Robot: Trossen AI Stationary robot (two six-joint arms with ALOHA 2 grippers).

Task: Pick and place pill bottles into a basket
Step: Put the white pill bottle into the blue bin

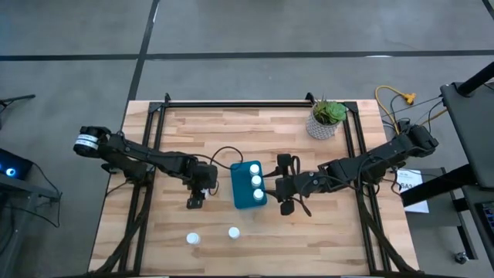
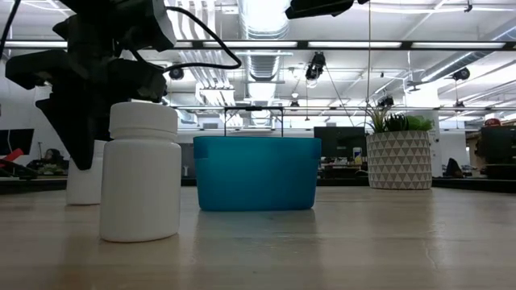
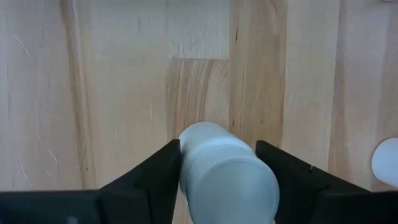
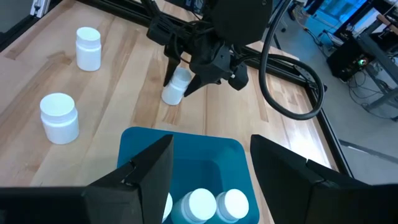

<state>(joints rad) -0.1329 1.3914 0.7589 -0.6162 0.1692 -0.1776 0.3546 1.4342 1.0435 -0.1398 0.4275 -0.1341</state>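
Observation:
The teal basket (image 1: 248, 185) stands mid-table with three white pill bottles (image 1: 256, 181) upright inside; the right wrist view shows their caps (image 4: 202, 204). To its left my left gripper (image 1: 195, 202) points steeply down, shut on another pill bottle (image 3: 227, 174) that stands on the table (image 4: 176, 87). Two more bottles stand upright nearer the front edge (image 1: 193, 239) (image 1: 234, 232). My right gripper (image 1: 282, 189) hovers open above the basket's right side, touching nothing. My left gripper pinches the bottle's round sides (image 3: 186, 165) between its two fingers, one finger on each side. The fingers come from above, slanting down. The bottle's base looks to rest on the table (image 2: 85, 197); its cap faces the wrist camera.
A white patterned pot with a green plant (image 1: 324, 120) stands at the far right of the table. A black frame rail (image 1: 239, 102) runs along the far edge. One loose bottle (image 2: 139, 171) stands close before the low camera. Bare wood lies right of the basket.

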